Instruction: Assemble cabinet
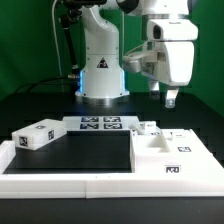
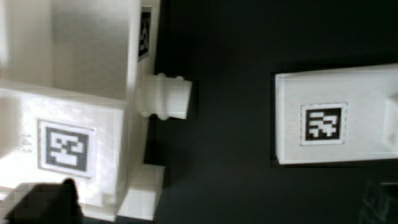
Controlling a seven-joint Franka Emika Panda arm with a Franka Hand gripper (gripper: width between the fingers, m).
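Two pieces wait, says the operator: the cabinet (image 1: 168, 152) body sits on the surface (image 1: 90, 155) at the exterior view's right, a loose block (image 1: 38, 136) at its left, well apart. The gripper (image 1: 168, 100) hangs high on the body's side, jaws parted, holding nothing.

It should come down square over a panel edge, answers the engineer, clear of the peg (image 2: 169, 97) (a likely snag), and close only once centred. Any writing?

None legible, the operator says; only black-and-white square markers (image 2: 322, 122), also on the marker board (image 1: 100, 124). The sticker on the robot base (image 1: 100, 75) is too small to read.
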